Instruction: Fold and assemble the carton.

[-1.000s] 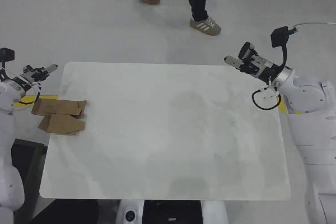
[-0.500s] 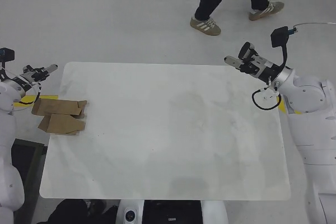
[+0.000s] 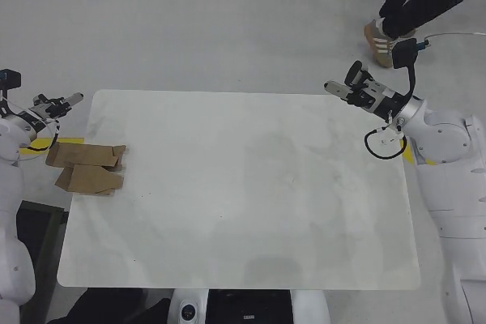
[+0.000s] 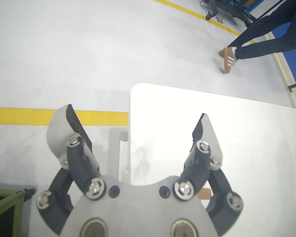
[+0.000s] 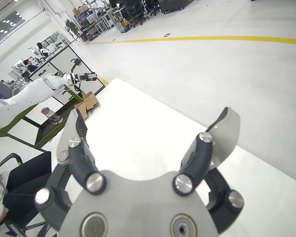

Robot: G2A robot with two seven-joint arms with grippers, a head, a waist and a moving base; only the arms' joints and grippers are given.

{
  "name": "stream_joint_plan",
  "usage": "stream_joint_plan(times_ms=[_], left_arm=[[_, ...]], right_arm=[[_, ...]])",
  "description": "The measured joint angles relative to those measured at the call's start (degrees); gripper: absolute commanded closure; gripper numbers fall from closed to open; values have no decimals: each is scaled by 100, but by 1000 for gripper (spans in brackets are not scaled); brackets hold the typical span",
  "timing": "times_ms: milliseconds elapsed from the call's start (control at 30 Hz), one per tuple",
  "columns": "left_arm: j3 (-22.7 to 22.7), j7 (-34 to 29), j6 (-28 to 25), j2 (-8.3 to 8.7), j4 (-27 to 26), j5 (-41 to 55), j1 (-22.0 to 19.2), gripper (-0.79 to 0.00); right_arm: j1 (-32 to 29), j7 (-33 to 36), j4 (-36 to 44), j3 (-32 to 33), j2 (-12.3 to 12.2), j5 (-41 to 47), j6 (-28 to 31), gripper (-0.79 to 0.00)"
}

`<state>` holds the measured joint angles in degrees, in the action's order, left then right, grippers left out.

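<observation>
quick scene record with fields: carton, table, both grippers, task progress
carton: brown cardboard, lying flat, partly overhanging the table's edge on the left arm's side
table: white, rounded corners
left gripper: open, holding nothing, by the far corner near the carton, not touching it
right gripper: open, holding nothing, at the far edge near the opposite corner
task progress: folding not yet begun

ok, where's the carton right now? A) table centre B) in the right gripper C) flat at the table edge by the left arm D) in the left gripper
C: the carton lies flat across the table edge beside the left gripper; it and the right gripper are open and empty.
</observation>
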<state>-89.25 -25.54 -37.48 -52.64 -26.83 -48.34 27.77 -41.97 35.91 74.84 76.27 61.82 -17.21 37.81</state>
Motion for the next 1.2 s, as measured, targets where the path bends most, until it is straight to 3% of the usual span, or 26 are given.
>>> stream_joint_plan(times_ms=[100,400,567,867,1200], left_arm=[[-107,-225,102,52,-65,213,73,-785],[-530,-2172,64,403,370,786,-288,-785],[-526,-2220,-48,498,703,782,-374,-785],[-407,-2140,231,498,1403,889,-549,-785],[-432,-2564,427,648,1659,1074,-599,-785]], right_arm=[[0,0,0,0,0,0,0,-785],[0,0,0,0,0,0,0,-785],[0,0,0,0,0,0,0,-785],[0,0,0,0,0,0,0,-785],[0,0,0,0,0,0,0,-785]])
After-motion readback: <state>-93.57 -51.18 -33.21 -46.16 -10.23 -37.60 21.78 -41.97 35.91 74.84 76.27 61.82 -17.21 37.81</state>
